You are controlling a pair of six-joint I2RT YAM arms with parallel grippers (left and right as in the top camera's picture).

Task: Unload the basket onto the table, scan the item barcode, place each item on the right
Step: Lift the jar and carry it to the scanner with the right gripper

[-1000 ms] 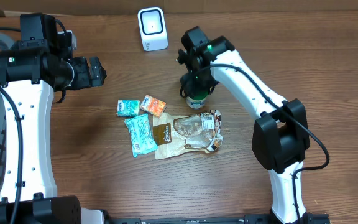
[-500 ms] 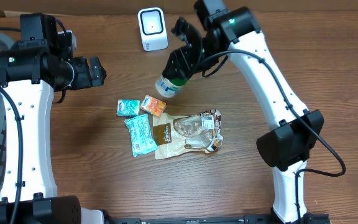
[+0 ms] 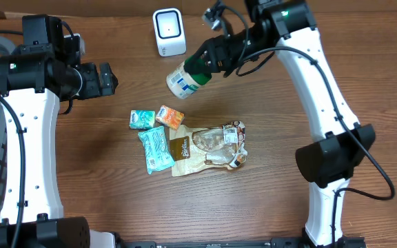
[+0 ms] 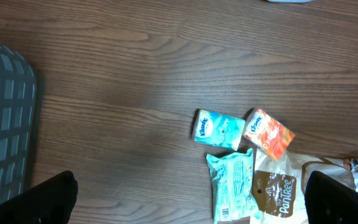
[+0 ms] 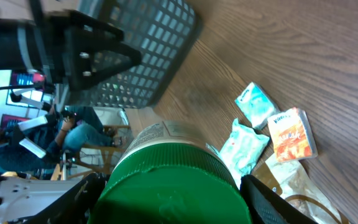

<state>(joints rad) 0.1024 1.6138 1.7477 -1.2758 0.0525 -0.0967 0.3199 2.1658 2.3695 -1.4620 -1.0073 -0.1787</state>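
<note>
Lifted since a second ago: green-capped bottle (image 3: pixel 181 83), airborne near barcode scanner (image 3: pixel 169 31), front-right of it. Cap end clamped in right gripper (image 3: pixel 207 62); long axis slanted across scanner's front. Left gripper (image 3: pixel 106 78) wide, empty, farther from scanner.

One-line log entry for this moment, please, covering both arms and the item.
right end effector: shut on green-capped bottle | bottle: in the air, tilted, near scanner | left end effector: open, empty

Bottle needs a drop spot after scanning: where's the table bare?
Bare wood lies right of the snack bag toward the right arm, and left of the tissue packs toward the basket. The middle cluster is crowded.
</note>
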